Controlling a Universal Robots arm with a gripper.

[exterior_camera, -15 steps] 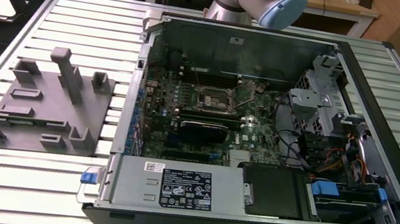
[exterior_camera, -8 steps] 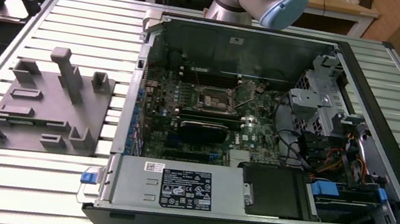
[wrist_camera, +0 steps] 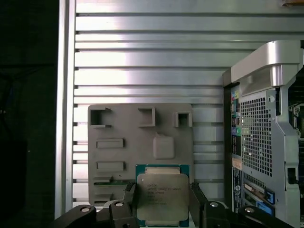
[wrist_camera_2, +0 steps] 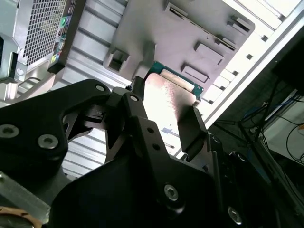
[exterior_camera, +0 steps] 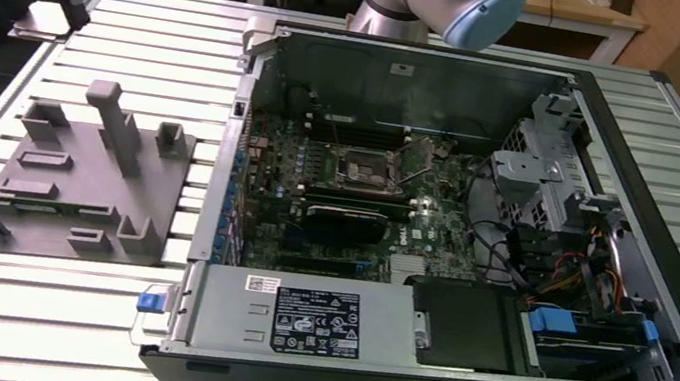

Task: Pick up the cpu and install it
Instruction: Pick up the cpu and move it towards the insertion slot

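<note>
First wrist view: the cpu [wrist_camera: 162, 195] is clamped between the jaws, one black finger [wrist_camera: 130, 199] against each of two opposite edges, with the silver lid facing the camera and the green rim showing. Gripping by the edges presumably keeps the underside contacts untouched and the chip level. It hangs over the grey tray [wrist_camera: 118, 142] and appears lifted clear of the tray surface. The second wrist view confirms the hold, with the cpu [wrist_camera_2: 166, 102] in front of the tray [wrist_camera_2: 190, 28]. The tray lies flat on the slatted desk [wrist_camera: 142, 61], with the open computer case [wrist_camera: 266, 142] just beside it. In the exterior view, the black-framed motherboard socket [exterior_camera: 364, 166] sits inside the case, well apart from the tray [exterior_camera: 72, 176].
</note>
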